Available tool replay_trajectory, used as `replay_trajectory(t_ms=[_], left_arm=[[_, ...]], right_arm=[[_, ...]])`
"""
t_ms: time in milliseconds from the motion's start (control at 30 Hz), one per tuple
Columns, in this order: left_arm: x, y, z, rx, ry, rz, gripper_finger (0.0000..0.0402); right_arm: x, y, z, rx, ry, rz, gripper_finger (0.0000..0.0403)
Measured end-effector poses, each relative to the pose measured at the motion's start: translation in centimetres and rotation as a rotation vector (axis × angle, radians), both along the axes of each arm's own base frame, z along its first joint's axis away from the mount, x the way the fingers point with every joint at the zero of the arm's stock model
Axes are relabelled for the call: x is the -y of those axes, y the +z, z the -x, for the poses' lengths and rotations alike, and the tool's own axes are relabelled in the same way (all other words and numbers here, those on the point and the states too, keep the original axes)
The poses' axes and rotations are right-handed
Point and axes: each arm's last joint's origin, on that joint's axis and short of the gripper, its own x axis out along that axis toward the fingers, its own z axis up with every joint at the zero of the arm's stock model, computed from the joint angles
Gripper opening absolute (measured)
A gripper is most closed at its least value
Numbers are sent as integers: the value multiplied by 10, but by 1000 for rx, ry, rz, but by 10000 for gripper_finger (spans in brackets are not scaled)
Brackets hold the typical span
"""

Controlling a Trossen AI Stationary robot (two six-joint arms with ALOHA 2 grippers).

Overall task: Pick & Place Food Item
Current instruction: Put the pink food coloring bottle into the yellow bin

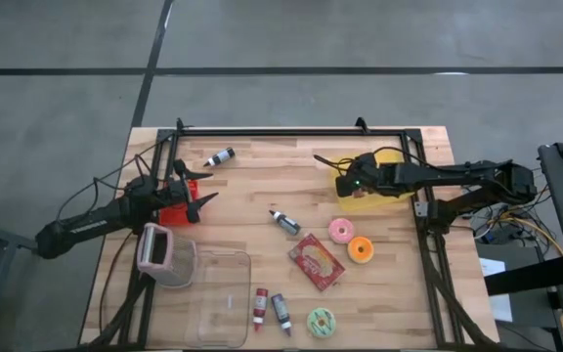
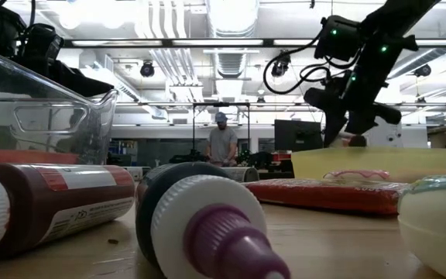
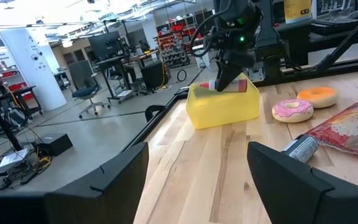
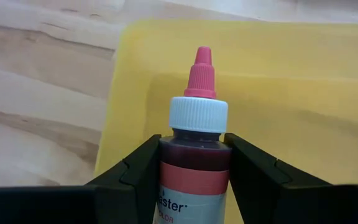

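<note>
Holding a Bottle over the Yellow Bin

We see the right hand (image 4: 191, 171) pinching a pink-tipped bottle (image 4: 194, 143) just above the yellow bin (image 4: 278, 81). Released off-centre, it may strike the rim and roll onto the tabletop (image 1: 262, 186). The left hand (image 1: 201, 191) waits, spread.

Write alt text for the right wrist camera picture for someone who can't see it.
The right gripper is shut on a small bottle with red contents, a white cap and a pink nozzle, holding it over an empty yellow bin. Light wooden tabletop shows beside the bin.
</note>
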Motion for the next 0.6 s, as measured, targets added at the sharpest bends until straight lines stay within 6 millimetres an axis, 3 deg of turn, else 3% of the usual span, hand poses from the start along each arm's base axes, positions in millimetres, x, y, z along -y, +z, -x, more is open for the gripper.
replay_trajectory(t_ms=[267,600], left_arm=[[0,0,0,0,-1,0,278],[0,0,0,0,0,0,278]], right_arm=[[10,-28,-19,-68,-2,-68,157],[19,-34,-33,-83,-14,-114,176]])
